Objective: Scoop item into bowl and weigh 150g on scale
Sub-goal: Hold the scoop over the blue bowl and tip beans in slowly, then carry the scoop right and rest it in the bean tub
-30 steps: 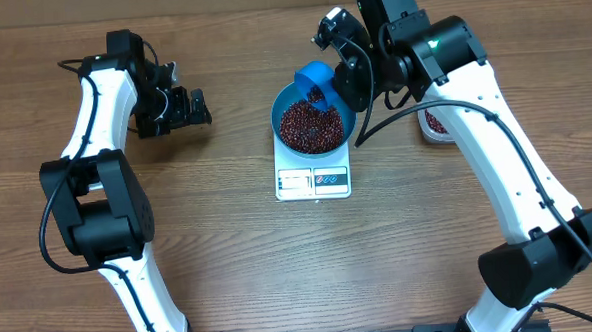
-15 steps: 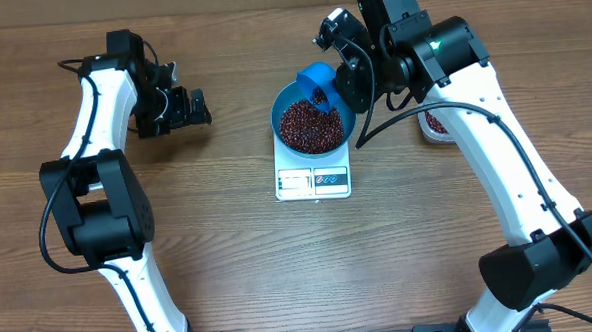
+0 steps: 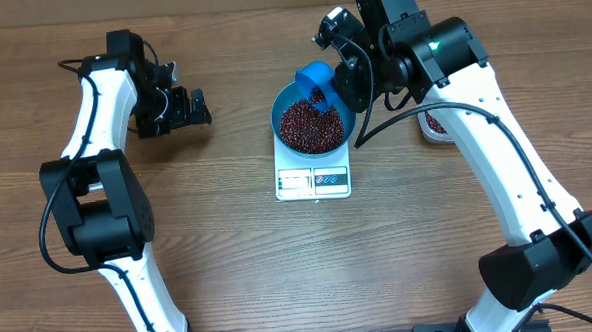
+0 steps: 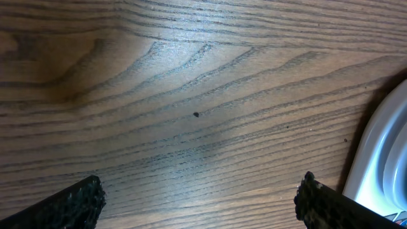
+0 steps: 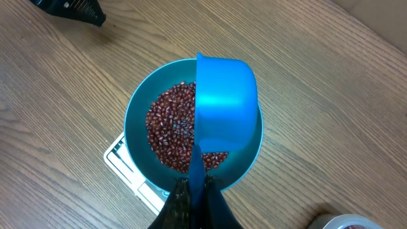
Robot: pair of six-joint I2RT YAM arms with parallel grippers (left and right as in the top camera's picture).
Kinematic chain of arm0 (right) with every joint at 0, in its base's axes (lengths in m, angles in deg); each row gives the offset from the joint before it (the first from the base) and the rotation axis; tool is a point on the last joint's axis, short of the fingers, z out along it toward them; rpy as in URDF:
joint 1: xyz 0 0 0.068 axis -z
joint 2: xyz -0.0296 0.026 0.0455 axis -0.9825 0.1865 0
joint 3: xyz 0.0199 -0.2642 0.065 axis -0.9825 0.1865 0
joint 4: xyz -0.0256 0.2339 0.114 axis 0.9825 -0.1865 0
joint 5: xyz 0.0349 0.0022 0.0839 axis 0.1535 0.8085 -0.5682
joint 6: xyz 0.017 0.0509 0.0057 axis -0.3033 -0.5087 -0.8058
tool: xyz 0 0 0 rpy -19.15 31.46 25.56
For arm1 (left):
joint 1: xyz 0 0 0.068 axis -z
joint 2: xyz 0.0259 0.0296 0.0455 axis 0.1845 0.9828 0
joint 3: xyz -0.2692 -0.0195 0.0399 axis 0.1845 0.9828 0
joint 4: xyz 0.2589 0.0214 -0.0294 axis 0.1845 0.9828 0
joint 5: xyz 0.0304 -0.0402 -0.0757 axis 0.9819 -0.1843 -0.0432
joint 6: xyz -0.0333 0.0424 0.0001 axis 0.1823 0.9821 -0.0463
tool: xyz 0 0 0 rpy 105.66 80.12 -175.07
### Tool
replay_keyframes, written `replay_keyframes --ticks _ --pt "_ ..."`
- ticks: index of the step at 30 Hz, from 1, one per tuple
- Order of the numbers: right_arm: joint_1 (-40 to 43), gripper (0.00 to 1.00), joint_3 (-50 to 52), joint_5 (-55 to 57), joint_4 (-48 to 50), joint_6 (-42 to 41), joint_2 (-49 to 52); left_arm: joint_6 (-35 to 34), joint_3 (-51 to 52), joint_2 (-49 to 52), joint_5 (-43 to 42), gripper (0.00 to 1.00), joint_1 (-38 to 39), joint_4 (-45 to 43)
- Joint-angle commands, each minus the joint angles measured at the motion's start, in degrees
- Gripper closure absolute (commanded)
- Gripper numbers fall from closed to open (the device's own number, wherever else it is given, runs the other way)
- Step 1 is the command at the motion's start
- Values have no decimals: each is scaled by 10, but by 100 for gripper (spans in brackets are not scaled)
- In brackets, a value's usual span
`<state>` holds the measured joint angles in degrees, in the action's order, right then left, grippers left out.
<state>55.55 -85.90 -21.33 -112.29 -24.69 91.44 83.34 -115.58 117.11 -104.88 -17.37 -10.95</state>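
The blue bowl [image 3: 279,112] stands on the white scale [image 3: 313,181] at the table's middle, holding a heap of dark red-brown beans [image 3: 309,125]. My right gripper [image 3: 340,82] is shut on the handle of a small blue scoop [image 3: 315,80], which is tipped over the bowl's far right rim. In the right wrist view the scoop [image 5: 226,105] shows its outer side above the beans [image 5: 168,130], the bowl [image 5: 130,127] and the scale [image 5: 124,162], with the gripper [image 5: 196,187] clamping the handle. My left gripper [image 3: 195,105] hovers open over bare wood at the left, its jaws [image 4: 200,198] wide apart.
A clear tub of beans [image 3: 434,123] sits right of the bowl, mostly hidden behind my right arm; its rim [image 5: 343,222] shows at the bottom of the right wrist view. A white curved edge [image 4: 388,159] enters the left wrist view at the right.
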Motion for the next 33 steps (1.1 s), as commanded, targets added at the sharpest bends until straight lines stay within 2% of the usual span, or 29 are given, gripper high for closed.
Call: replay_keyframes --ticks 1,12,20,29,33 --pt "-3 96 -16 -1 8 -4 -21 9 -4 5 1 0 4 0" --pt "-1 97 -16 -16 20 -22 -22 9 -4 5 1 1 3 0" --pt "21 96 -16 -34 29 -97 -22 9 -4 5 1 0 4 0" --pt "128 96 -16 -315 42 -127 -22 9 -4 5 1 0 4 0" --pt "183 96 -16 -396 40 -127 -22 9 -4 5 1 0 4 0"
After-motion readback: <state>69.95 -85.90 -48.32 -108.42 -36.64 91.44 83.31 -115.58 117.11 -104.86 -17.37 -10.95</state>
